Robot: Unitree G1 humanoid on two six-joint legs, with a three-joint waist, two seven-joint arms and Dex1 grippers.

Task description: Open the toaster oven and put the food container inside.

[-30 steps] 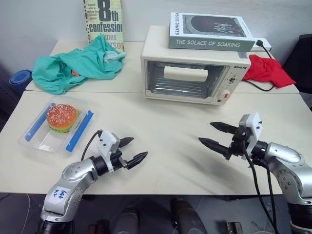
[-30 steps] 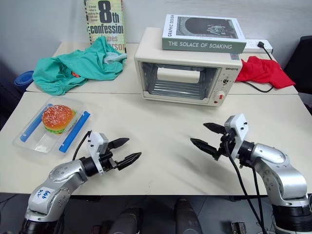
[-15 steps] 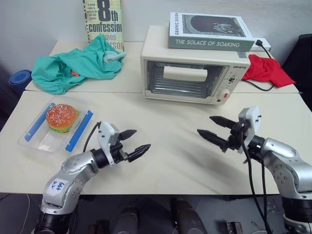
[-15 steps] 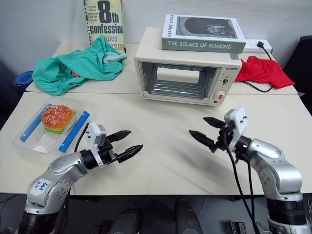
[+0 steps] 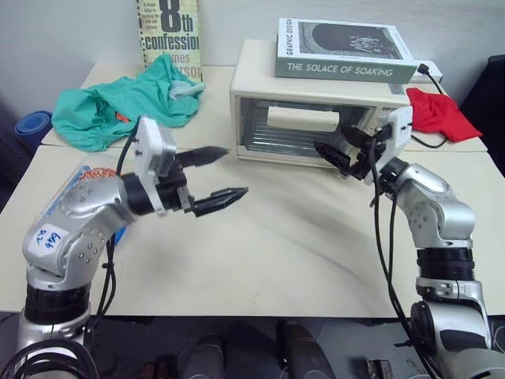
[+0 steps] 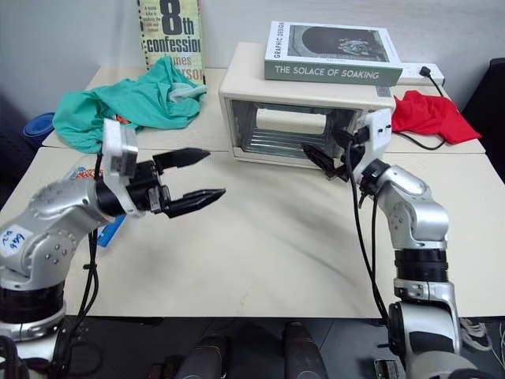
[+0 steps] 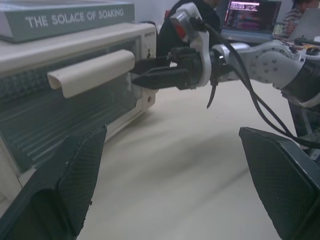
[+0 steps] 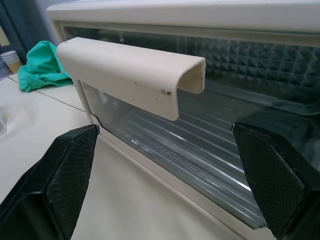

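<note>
The toaster oven (image 5: 316, 110), far on the table with its door shut, looks rigid and heavy, best taken by its cream door handle (image 8: 132, 75), near which the right gripper (image 5: 341, 151) hangs, fingers spread wide.

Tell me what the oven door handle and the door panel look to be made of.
Handle: apparently cream moulded plastic, matte, hollow curved section with small dark specks. Door panel of the toaster oven: likely clear glass, glossy, with reflections and the rack visible through it.
</note>
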